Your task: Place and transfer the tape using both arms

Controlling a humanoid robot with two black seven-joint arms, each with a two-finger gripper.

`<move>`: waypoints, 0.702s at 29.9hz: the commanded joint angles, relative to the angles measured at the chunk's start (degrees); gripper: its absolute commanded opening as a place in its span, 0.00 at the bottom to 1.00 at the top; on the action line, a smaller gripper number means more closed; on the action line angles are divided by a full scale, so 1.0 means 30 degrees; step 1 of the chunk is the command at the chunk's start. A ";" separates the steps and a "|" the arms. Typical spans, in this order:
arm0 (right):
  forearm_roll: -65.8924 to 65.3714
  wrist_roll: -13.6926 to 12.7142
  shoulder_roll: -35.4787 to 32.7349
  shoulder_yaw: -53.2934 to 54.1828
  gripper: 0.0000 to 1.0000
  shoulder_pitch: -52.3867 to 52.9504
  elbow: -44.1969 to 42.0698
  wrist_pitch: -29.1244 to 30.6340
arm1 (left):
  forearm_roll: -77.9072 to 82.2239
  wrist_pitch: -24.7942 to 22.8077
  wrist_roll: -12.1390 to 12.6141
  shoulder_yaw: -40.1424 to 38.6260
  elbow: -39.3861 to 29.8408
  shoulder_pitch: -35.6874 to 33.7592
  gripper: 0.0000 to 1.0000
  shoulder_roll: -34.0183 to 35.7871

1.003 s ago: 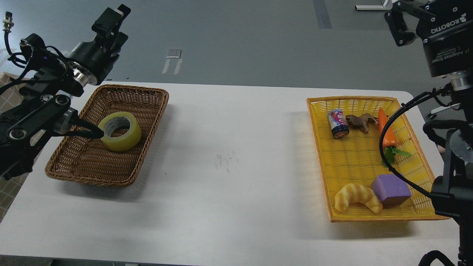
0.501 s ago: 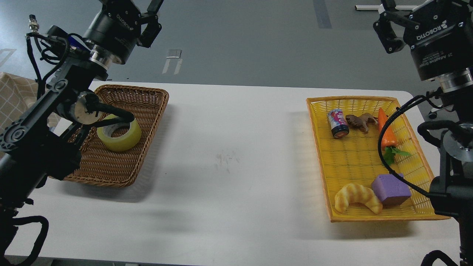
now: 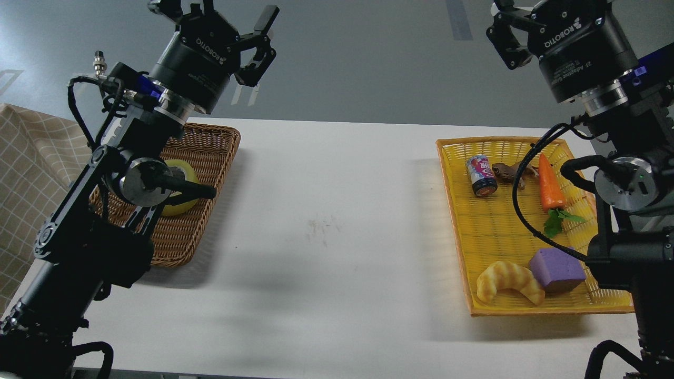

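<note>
The yellow tape (image 3: 185, 174) lies in the brown wicker basket (image 3: 213, 150) at the table's left. My left arm's silver joint cap and a black cable hide most of it. My left gripper (image 3: 216, 13) is high above the basket's far edge, open and empty, pointing up and away. My right gripper (image 3: 521, 10) is at the top right, above the yellow tray's (image 3: 453, 210) far end. One of its fingers (image 3: 504, 36) shows, splayed wide from the body, and the other is cut off by the frame's top. It holds nothing.
The yellow tray holds a small can (image 3: 482, 176), a brown toy animal (image 3: 508, 172), a carrot (image 3: 550, 187), a purple block (image 3: 557, 269) and a croissant (image 3: 508, 281). A checked cloth (image 3: 26, 173) hangs at the left edge. White tabletop (image 3: 337, 221) lies between basket and tray.
My left arm has swung up and to the right, and its elbow now covers most of the tape. My right gripper has moved to the left. The tape has stayed in the basket.
</note>
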 commanded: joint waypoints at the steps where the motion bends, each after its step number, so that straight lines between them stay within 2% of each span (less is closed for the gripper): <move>1: 0.0047 0.0017 0.0219 -0.0275 1.00 0.0036 -0.0266 -0.0309 | -0.0010 0.0859 0.0129 -0.0361 0.0039 0.0129 0.98 -0.1055; 6: 0.0048 0.0017 0.0979 -0.0334 1.00 0.0416 -0.0178 -0.0309 | -0.0010 0.1036 0.0773 -0.0390 0.0039 0.0481 0.98 -0.1467; 21: -0.0011 0.0017 0.1127 -0.1330 1.00 0.0886 -0.0471 -0.0485 | -0.0010 0.1036 0.1242 -0.0449 -0.0108 0.0511 0.98 -0.1321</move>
